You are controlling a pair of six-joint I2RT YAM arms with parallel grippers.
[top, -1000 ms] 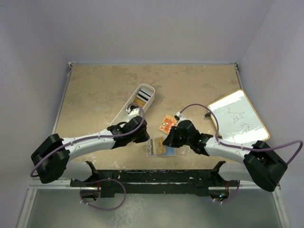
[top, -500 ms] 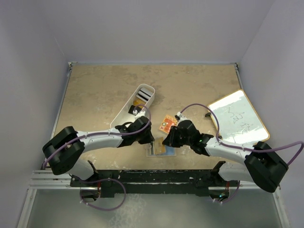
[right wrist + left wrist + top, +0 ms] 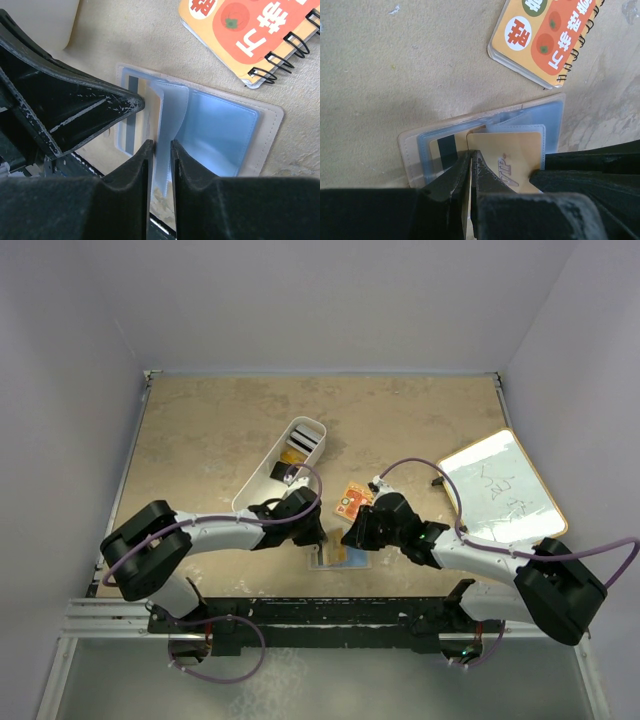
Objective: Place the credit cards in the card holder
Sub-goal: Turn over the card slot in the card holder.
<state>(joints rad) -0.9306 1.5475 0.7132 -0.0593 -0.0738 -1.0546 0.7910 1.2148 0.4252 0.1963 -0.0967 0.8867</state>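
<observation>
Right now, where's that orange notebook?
In the top view the notebook lies right of the white bin, just beyond the open card holder.

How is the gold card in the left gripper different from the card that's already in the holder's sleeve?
The gold card is pinched in the left gripper over the card holder, partly inside a clear sleeve; the striped card sits inside a clear sleeve. The gold card shows a plain gold face with script lettering; the striped card shows a dark band across a pale gold face. Only the striped card lies flat in the open holder; the gold card is held up at an angle.
</observation>
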